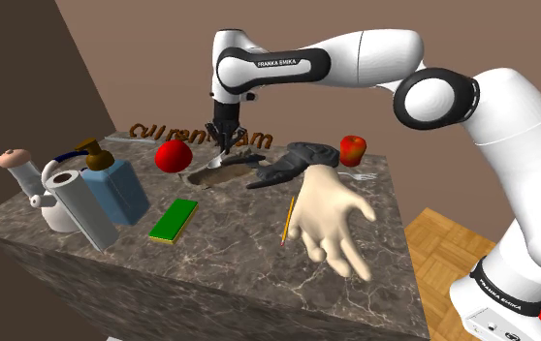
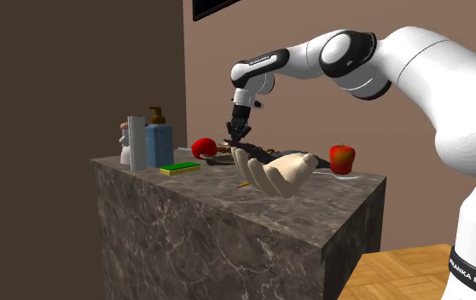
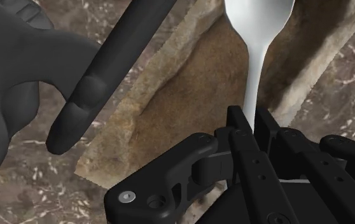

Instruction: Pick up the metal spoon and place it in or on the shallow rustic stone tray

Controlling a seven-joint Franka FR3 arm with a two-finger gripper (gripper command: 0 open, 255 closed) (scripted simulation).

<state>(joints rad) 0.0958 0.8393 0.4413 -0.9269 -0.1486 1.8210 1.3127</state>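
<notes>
Wrist view puts the spoon [image 3: 257,57] right in front of me: pale and glossy, its thin handle clamped between the two black fingers of the hand [image 3: 252,124], which are closed tight on it, its bowl pointing away from the hand. Behind the spoon lies the stone tray [image 3: 189,95], tan and rough-edged. I cannot tell whether the bowl touches the stone. A black glove [image 3: 17,76] reaches over the tray's edge beside the spoon, one long finger across it.

From the shoulder view I see the hand [image 1: 225,139] in the upper middle of the frame, pointing straight down, with the spoon [image 1: 218,157] hanging under it over the shallow tray [image 1: 210,176]. A red ball [image 1: 174,155] sits just left of the tray and the black glove [image 1: 293,163] just right of it. A red apple [image 1: 353,148] stands further right, near the desk's far edge. A pale glove [image 1: 332,218] lies in the middle right of the frame, with a pencil [image 1: 287,221] beside it. A green sponge [image 1: 174,220] and a blue soap bottle [image 1: 113,184] occupy the left of the dark marbled desk [image 1: 239,271].

In the second exterior view the hand [image 2: 236,132] hangs at centre frame above the desk [image 2: 228,230], behind the pale glove [image 2: 279,175].
</notes>
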